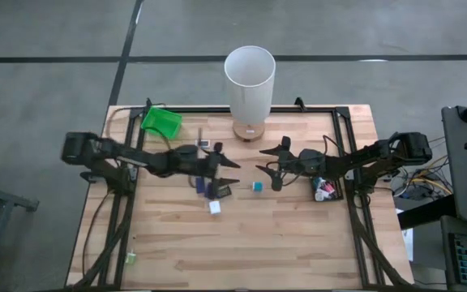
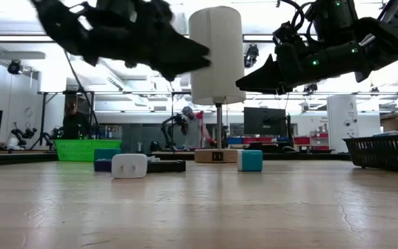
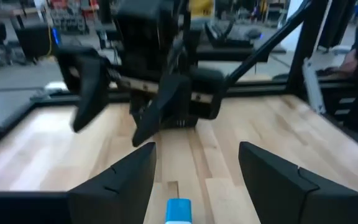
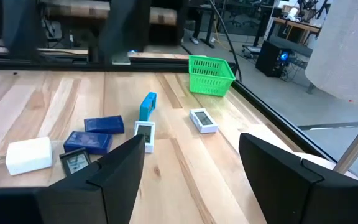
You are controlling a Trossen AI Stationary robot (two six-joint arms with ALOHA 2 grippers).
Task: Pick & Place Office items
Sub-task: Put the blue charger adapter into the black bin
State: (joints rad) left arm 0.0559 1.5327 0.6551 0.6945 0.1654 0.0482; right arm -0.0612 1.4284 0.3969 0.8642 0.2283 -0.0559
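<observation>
Both grippers hover open above the table's middle, tips facing each other: my left gripper point(image 1: 235, 173) point(image 3: 197, 168) and my right gripper point(image 1: 261, 162) point(image 4: 191, 162). In the low view both hang well above the tabletop. A teal cube point(image 1: 257, 186) point(image 2: 249, 160) point(image 3: 179, 210) lies flat below them; the left wrist view shows it between my left fingers, lower down. Under my left gripper lie a white block point(image 1: 215, 208) point(image 4: 30, 155), dark blue rectangles point(image 4: 103, 125) point(image 1: 205, 186), a teal piece standing on edge point(image 4: 147, 106) and small white-grey pieces point(image 4: 203, 120).
A tall white cylinder point(image 1: 250, 81) stands at the far edge's middle on a wooden base. A green tray point(image 1: 161, 121) sits at the far left. A black tray point(image 1: 327, 189) holding small items lies under my right arm. Bare wood stretches toward the near edge.
</observation>
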